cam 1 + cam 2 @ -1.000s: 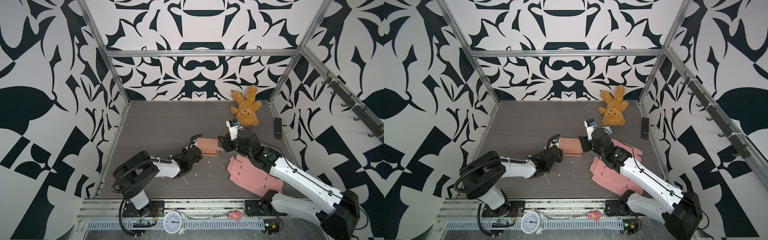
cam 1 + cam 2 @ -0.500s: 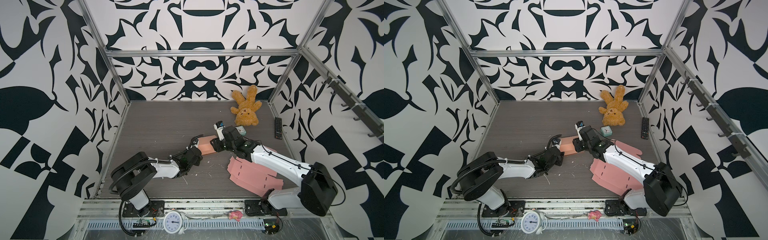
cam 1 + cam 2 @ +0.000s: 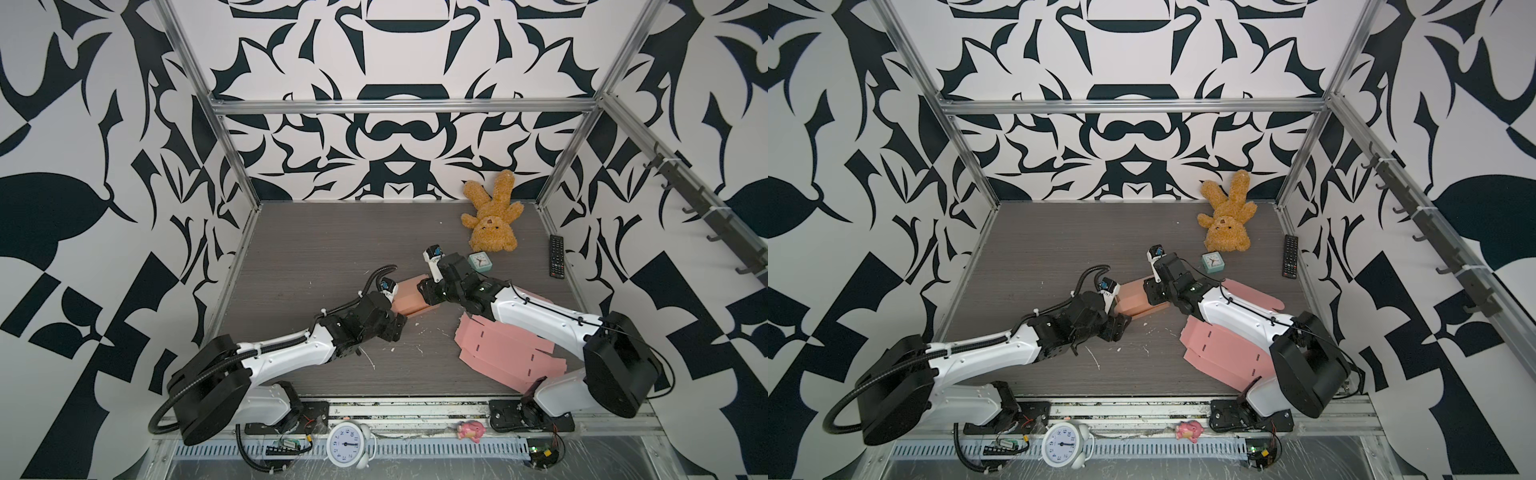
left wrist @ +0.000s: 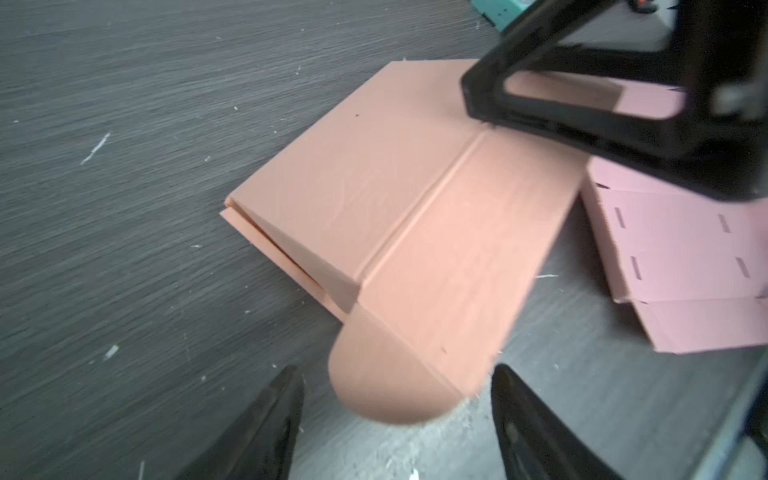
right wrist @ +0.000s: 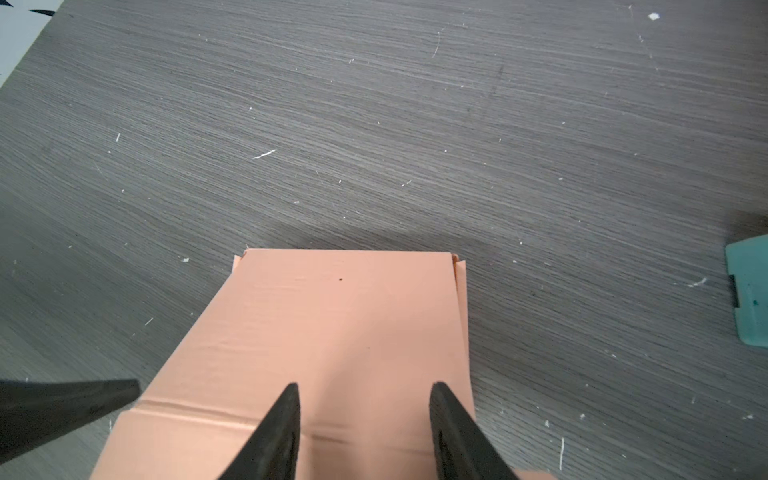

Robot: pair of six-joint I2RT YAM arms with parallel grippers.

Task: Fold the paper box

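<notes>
Surveyed grey desk [image 3: 332,249]: bare woodgrain, speckled with small white scraps. Noted at right front a stack of flat pink blanks [image 3: 498,353], unfolded, slotted, partly beneath the right arm. Recorded brown teddy bear [image 3: 490,220] at rear right, lying against the back wall. Located paper box [image 3: 409,297] near desk centre, between the two arms and just beside the blanks; salmon-coloured, lid panel folded down over the body, front panel sloping to the desk, rounded tab [image 4: 374,386] sticking out free at one corner. Shut from above as seen; contents cannot be told. Left end effector [image 4: 395,370] released, jaws spread wide either side of the rounded tab, no contact visible. Right end effector [image 5: 363,385] unclenched, jaws parted over the lid, grasping nothing; one fingertip [image 4: 482,104] touching the lid by the crease. Logged black remote [image 3: 556,255] at the right edge and small teal clock [image 3: 480,262] just in front of the bear.
</notes>
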